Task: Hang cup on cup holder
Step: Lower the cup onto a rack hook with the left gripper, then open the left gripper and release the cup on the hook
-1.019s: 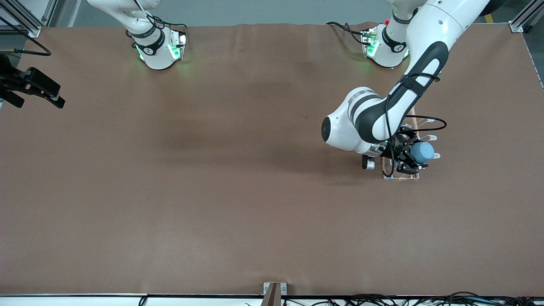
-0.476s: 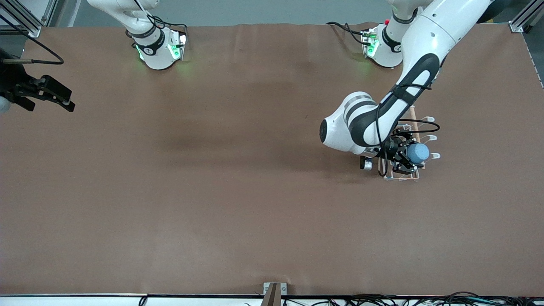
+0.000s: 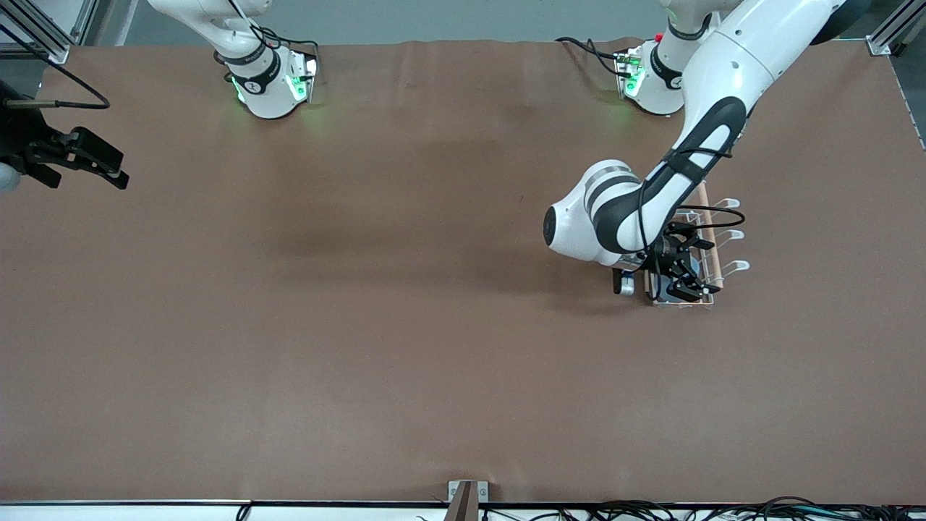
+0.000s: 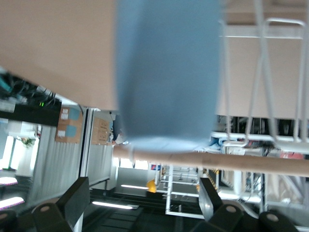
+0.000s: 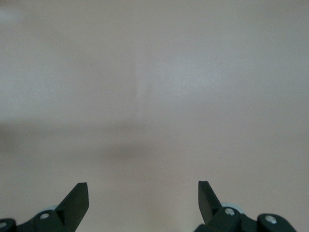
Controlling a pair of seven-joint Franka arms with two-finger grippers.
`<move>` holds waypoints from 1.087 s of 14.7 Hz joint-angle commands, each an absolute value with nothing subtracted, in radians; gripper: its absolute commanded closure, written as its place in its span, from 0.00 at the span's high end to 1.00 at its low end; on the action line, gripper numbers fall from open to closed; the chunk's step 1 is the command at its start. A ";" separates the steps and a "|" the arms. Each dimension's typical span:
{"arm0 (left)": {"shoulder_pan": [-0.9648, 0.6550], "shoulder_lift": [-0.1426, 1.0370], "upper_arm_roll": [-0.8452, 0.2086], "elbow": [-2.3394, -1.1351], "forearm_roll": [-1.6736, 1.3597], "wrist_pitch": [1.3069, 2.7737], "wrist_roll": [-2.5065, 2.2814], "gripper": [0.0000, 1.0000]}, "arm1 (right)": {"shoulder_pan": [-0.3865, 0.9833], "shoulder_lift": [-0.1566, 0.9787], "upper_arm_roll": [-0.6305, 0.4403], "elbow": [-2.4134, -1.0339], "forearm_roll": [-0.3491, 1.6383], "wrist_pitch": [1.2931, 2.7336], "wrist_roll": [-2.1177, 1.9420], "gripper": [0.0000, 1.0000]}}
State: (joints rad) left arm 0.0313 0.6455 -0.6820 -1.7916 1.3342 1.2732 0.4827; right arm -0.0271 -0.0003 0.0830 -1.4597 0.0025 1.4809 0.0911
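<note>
Table (image 3: 405, 347) was covered w/ brown sheet; both arm bases were seen along its top edge in front view. Left arm (image 3: 712, 108) was reached out and bent down over the cup holder (image 3: 705, 217), which was set toward the left arm's end of table. Holder was seen as white wire rack w/ pale wooden rod (image 3: 707, 231) along top and looped prongs sticking out sideways; approx. half of it was hidden under the wrist.

Left gripper (image 3: 684, 278) was positioned over the holder's end nearer the front cam. In left wrist view its fingers (image 4: 72, 200) were seen spread apart, not touching the cup (image 4: 166, 72). Cup was seen there as light blue, blurred, up against the rod (image 4: 241, 162) and beside the wire prongs (image 4: 263, 87); whether it sat fully on a prong could not be told. In front view only a bit of blue was visible under the gripper.

Right gripper (image 3: 83, 159) was parked at the right arm's end of table, waiting, fingers (image 5: 77, 198) apart w/ nothing between, only bare sheet below.
</note>
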 commanded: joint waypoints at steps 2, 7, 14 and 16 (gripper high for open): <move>0.048 0.603 -0.753 -1.671 1.231 1.264 0.269 1.00 | -0.029 -0.020 0.084 -1.479 -0.005 1.480 0.095 1.00; 0.052 0.604 -0.765 -1.409 0.890 1.319 0.010 1.00 | -0.032 -0.018 0.083 -1.482 -0.003 1.480 0.095 1.00; 0.057 0.545 -0.769 -1.293 0.698 1.448 -0.388 1.00 | -0.038 -0.018 0.080 -1.485 -0.002 1.485 0.094 1.00; 0.077 0.532 -0.775 -1.279 0.695 1.457 -0.387 1.00 | -0.044 -0.018 0.078 -1.482 -0.002 1.488 0.075 1.00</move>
State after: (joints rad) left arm 0.0536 0.5647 -0.7658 -1.2839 0.7160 1.4426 -0.3724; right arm -0.0328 -0.0003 0.0772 -1.4631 0.0025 1.4796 0.0896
